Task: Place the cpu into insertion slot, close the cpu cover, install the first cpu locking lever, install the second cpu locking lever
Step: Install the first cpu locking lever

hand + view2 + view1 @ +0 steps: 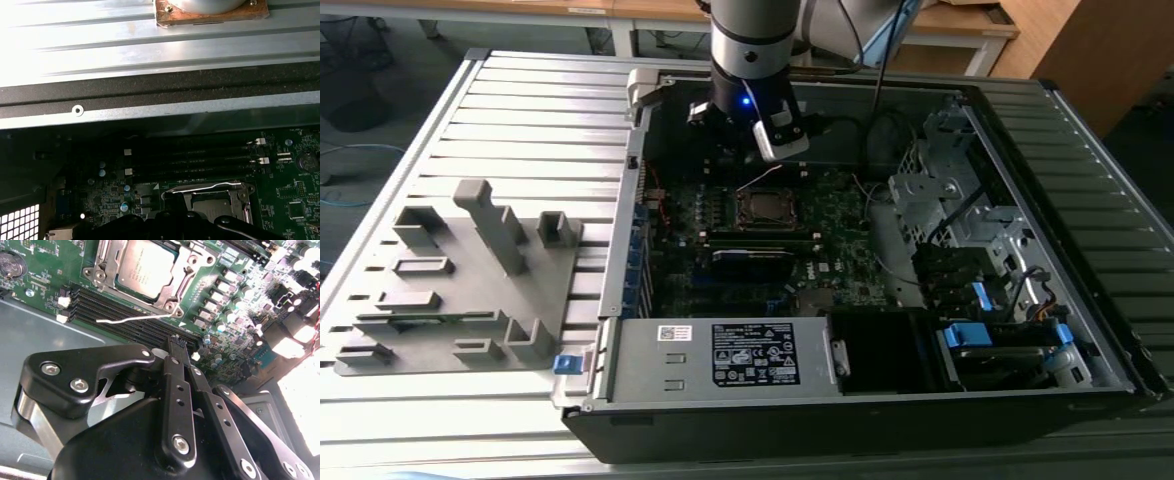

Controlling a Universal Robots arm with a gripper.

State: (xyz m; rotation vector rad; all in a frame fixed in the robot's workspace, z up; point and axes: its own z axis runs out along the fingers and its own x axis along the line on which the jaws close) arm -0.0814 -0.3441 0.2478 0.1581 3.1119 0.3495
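- Exterior view: the arm [751, 50] hangs over the far end of the open pc case [854, 425], right above the socket. The cpu [765, 207] is already sitting in it. A grey fixture [454, 270] sits on the exterior view's left, well out of the way.
- Second wrist view: the gripper [176, 344] has its jaws together with nothing in them, tips just short of the loose lever [127, 319]. The cpu cover [135, 294] looks folded down around the chip, and the other lever [186, 277] looks tucked along its edge. So I'd say we're at a locking-lever step. That wire needs pushing down and hooking under its catch. Memory slots [110, 307] run right beneath it, so it's a tight spot.
- First wrist view: the same wire arcs over the socket, with the case wall [150, 112] close behind.
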